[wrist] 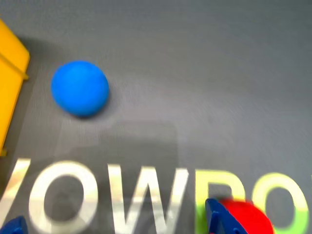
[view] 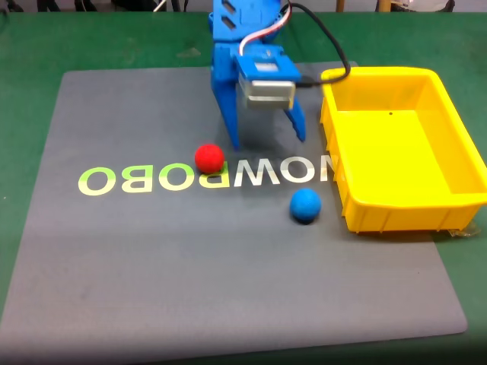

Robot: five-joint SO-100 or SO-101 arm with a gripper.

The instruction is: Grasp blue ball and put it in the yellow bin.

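Note:
The blue ball (view: 305, 204) (wrist: 80, 88) lies on the grey mat just left of the yellow bin (view: 445, 199), whose corner (wrist: 10, 68) shows at the left edge of the wrist view. My blue gripper (view: 268, 142) hangs open above the mat behind both balls, its fingers spread wide with nothing between them. In the fixed view its left finger stands just behind the red ball (view: 209, 158). In the wrist view the fingertips (wrist: 222, 217) peek in at the bottom edge, one right against the red ball (wrist: 248, 217).
The grey mat (view: 152, 266) carries large white and green lettering (view: 137, 179) and lies on a green table (view: 30, 91). A black cable (view: 327, 34) runs from the arm toward the bin's back rim. Open mat stretches in front of the balls.

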